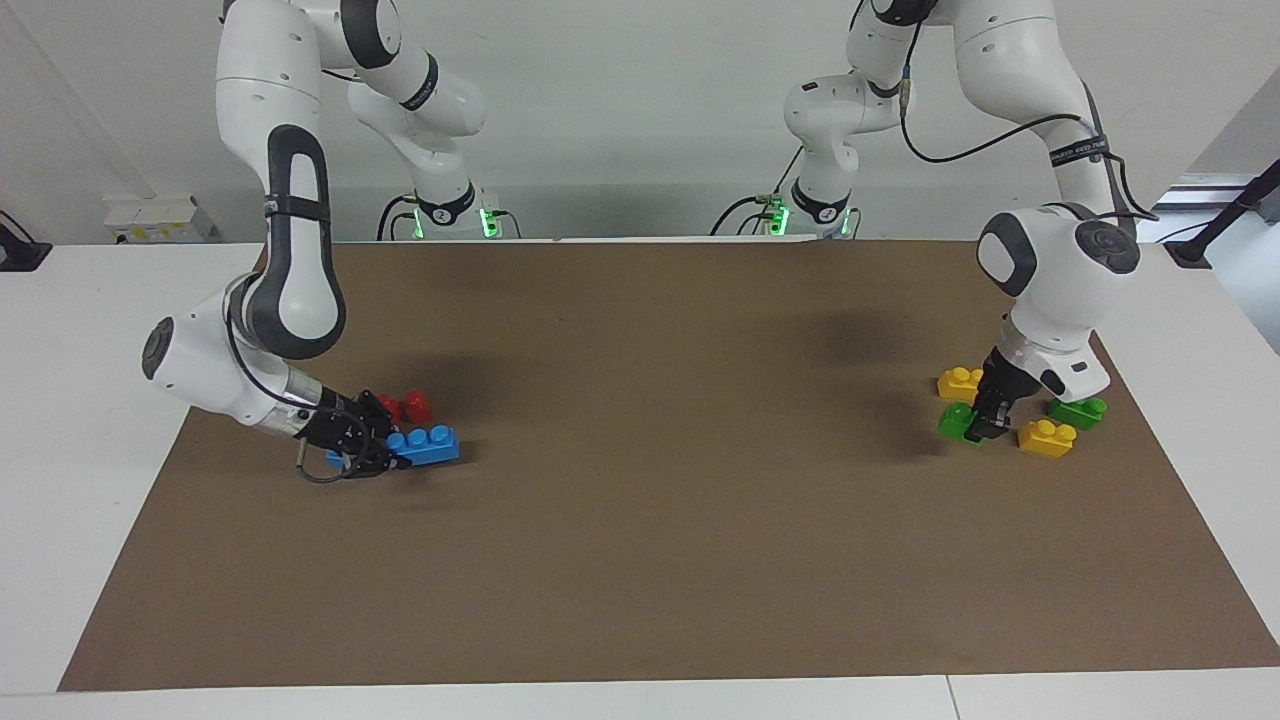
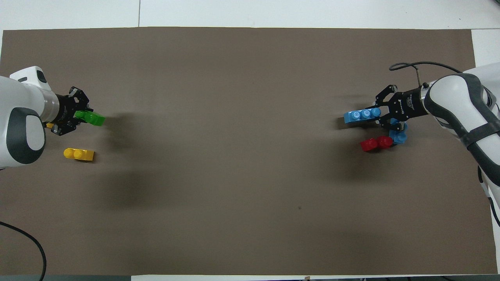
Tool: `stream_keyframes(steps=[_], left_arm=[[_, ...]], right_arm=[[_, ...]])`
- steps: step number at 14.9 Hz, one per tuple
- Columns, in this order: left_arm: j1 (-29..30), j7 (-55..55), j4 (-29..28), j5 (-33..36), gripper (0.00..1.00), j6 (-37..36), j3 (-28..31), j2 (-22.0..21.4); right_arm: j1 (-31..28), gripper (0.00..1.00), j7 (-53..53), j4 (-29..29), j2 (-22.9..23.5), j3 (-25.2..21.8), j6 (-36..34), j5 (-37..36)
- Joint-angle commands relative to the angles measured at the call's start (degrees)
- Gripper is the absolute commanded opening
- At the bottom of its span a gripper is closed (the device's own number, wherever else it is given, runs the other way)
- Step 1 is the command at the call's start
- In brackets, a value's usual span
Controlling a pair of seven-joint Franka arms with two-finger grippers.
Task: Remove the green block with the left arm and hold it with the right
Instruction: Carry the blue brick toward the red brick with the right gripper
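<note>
The left tool [image 1: 985,420] is closed on the green block [image 1: 955,419], a little above the brown mat [image 1: 660,560], at the left arm's end of the desk [image 1: 90,300]. The block sticks out from between the fingers toward the middle of the mat, and in the overhead view [image 2: 90,118] it is seen just in front of the black links. The block hangs a little above the mat. Close around this tool lie three other bricks: one yellow brick [image 1: 960,381] nearer to the robots, a second yellow brick [image 1: 1046,437] just beside the tool toward the edge of the mat, and a darker green brick [image 1: 1078,410] partly hidden by the wrist of the left arm [image 1: 1050,280].

The right tool [image 1: 385,450] is low at the right arm's end of the desk and grips one end of a long blue brick [image 1: 425,445]. This brick has three studs on top and points toward the middle of the mat. A red brick [image 1: 408,405] lies just beside it, nearer to the robots. Under the tool a second blue brick [image 2: 397,136] shows only in part, touching the red one in the overhead view.
</note>
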Motion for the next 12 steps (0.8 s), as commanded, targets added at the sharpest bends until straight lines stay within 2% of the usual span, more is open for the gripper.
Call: stream_keyframes(steps=[1, 5, 6, 7, 8, 9, 12], left_arm=[[1.9, 3.2, 0.0, -0.9, 0.00, 3.0, -0.5, 2.0], [2.1, 4.2, 0.0, -0.9, 0.00, 5.8, -0.4, 3.9], [2.1, 4.4, 0.2, -0.9, 0.00, 6.0, -0.4, 4.1], [2.1, 4.5, 0.4, -0.9, 0.00, 6.0, -0.4, 4.5], [2.1, 4.5, 0.4, -0.9, 0.00, 6.1, -0.4, 4.6], [2.1, 4.7, 0.5, -0.8, 0.00, 6.3, -0.3, 4.8], [2.2, 4.8, 0.5, -0.7, 0.00, 7.1, -0.3, 4.9]], right_arm=[[-1.0, 0.00, -2.2, -1.5, -0.1, 0.7, 2.1, -1.4], [-0.8, 0.00, -2.2, -1.8, -0.3, 0.7, 2.0, -1.4], [-0.8, 0.04, -2.2, -1.9, -0.4, 0.7, 2.0, -1.4], [-0.8, 0.58, -2.2, -2.1, -0.4, 0.7, 2.0, -1.4], [-0.7, 0.79, -2.1, -2.3, -0.5, 0.7, 2.0, -1.5], [-0.8, 0.89, -2.1, -2.3, -0.5, 0.7, 2.0, -1.4], [-0.8, 0.92, -1.8, -1.9, -0.7, 0.7, 1.2, -1.4]])
